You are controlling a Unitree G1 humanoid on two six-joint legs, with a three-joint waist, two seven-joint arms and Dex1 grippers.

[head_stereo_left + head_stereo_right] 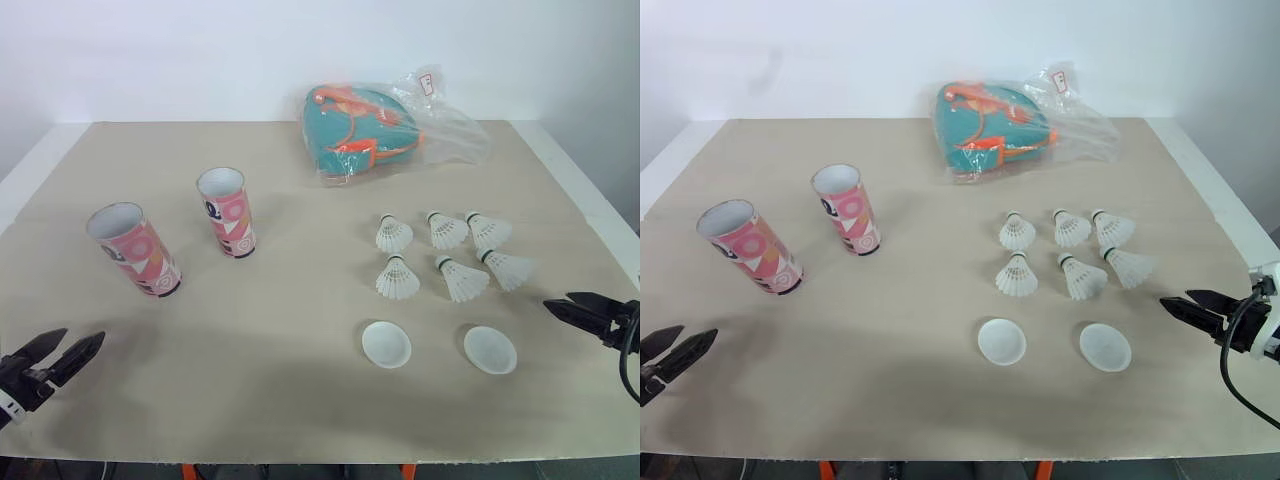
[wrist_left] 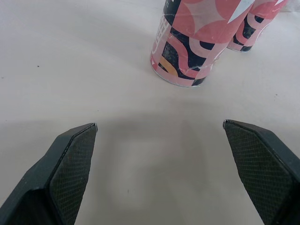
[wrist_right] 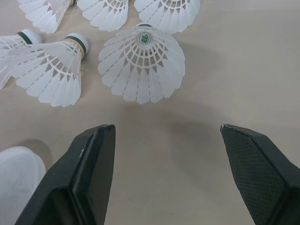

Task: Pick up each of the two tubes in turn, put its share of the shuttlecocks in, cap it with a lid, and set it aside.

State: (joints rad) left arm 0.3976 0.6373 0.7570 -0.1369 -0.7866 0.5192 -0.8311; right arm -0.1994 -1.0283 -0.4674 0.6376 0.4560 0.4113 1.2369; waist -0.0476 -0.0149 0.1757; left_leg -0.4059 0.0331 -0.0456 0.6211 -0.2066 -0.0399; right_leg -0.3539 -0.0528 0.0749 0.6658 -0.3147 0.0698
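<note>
Beige cloth covers the table (image 1: 300,420) against a white wall. From the middle of the table, the two tubes sit out at 9 to 10 o'clock, both upright with their open mouths up: the near tube (image 1: 135,250) and, just beyond it toward 1 o'clock, the far tube (image 1: 227,212). Six shuttlecocks (image 1: 398,278) lie in two rows at 3 o'clock, with two white lids (image 1: 386,343) below them at 5 o'clock. A bag in plastic wrap (image 1: 365,130) sits at 12 o'clock.

My left gripper (image 1: 84,336) hangs low at 8 o'clock, fingers apart and empty, aimed at the near tube. My right gripper (image 1: 558,301) waits at 4 o'clock, also spread wide and holding nothing, facing the shuttlecocks.

I judge the tubes to be thin printed card: light, fairly stiff, yet easy to dent or tip. I'd close across the wall around mid-height with gentle pressure. The shuttlecocks weigh almost nothing and their feather skirts crush, so I'd pinch the cork end. The lids look thin and slick, lying flat, so an edge grip seems safest.
</note>
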